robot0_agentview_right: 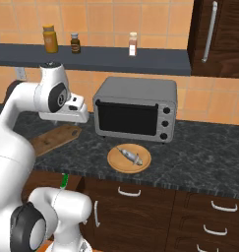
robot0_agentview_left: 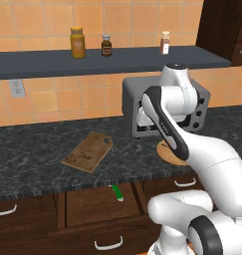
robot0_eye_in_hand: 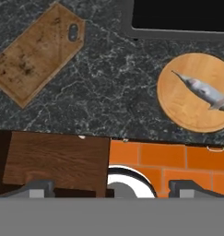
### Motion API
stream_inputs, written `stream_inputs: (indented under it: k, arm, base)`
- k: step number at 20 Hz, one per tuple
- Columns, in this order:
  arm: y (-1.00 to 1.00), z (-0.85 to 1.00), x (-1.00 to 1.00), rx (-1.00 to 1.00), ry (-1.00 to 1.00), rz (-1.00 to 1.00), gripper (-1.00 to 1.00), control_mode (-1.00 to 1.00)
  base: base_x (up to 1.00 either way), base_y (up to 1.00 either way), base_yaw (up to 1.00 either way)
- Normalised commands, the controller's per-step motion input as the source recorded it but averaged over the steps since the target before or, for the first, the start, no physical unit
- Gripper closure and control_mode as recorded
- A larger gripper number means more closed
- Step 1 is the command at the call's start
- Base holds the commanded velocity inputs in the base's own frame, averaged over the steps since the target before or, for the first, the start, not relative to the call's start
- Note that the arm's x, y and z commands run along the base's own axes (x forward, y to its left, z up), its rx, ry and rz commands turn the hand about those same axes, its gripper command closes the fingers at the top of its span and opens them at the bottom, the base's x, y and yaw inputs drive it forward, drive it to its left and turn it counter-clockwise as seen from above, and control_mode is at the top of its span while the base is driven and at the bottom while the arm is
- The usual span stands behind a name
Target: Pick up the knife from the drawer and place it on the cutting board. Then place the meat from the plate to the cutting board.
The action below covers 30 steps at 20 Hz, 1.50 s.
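Step one of the task is in hand: we judge that the knife has not yet been picked up, and the meat transfer has not begun.

We find the table (robot0_agentview_left: pixel 38 149), a dark marbled surface, lying below the gripper (robot0_eye_in_hand: pixel 109 186), which hangs raised above the table's front edge. In the hand view the two fingertips (robot0_eye_in_hand: pixel 37 188) stand well apart with nothing between them, so we read the gripper as spread and empty.

The toaster oven (robot0_agentview_right: pixel 135 109) stands beyond the gripper, at the back of the table. We treat it as the main obstruction for any move toward the plate. The shelf (robot0_agentview_left: pixel 102 61) above carries three small jars (robot0_agentview_left: pixel 77 42), well clear of the working path.

The drawer (robot0_agentview_left: pixel 100 206) is open below the gripper, under the table edge. The cutting board (robot0_agentview_left: pixel 88 151) lies flat on the table, ahead of the gripper and to one side, with its handle tab pointing toward the toaster oven. Nothing rests on it.

The plate (robot0_agentview_right: pixel 129 159) sits on the table on the gripper's other side, just in front of the toaster oven. The meat (robot0_agentview_right: pixel 130 155) lies on it, near the middle.

The knife (robot0_agentview_left: pixel 117 192) rests in the drawer, its green handle showing just below the table edge.

The next move calls for lowering the gripper past the table edge into the drawer and aligning the fingertips across the knife handle. We expect the overhanging edge to limit the approach.
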Motion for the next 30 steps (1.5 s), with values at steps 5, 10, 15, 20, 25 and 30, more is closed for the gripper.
stream_inputs:
  k: [5,10,15,20,25,30]
  arm:
    - [0.41,-0.12,-0.07,0.00,0.00,0.02,-1.00,-1.00]
    - [0.11,-0.02,-0.05,0.00,0.01,0.00,-1.00,-1.00]
    - [0.00,0.00,0.00,0.00,0.00,0.00,-1.00,-1.00]
    - [0.00,0.00,0.00,0.00,0.00,0.00,-1.00,1.00]
    - [0.00,0.00,0.00,0.00,0.00,0.00,-1.00,1.00]
    - [0.00,0.00,0.00,0.00,0.00,0.00,-1.00,1.00]
  base:
    - [0.00,0.00,0.00]
    - [0.00,0.00,0.00]
    - [0.00,0.00,0.00]
    - [-0.05,-0.06,-0.02]
    - [-0.02,-0.58,-0.09]
    - [0.00,-0.61,-0.07]
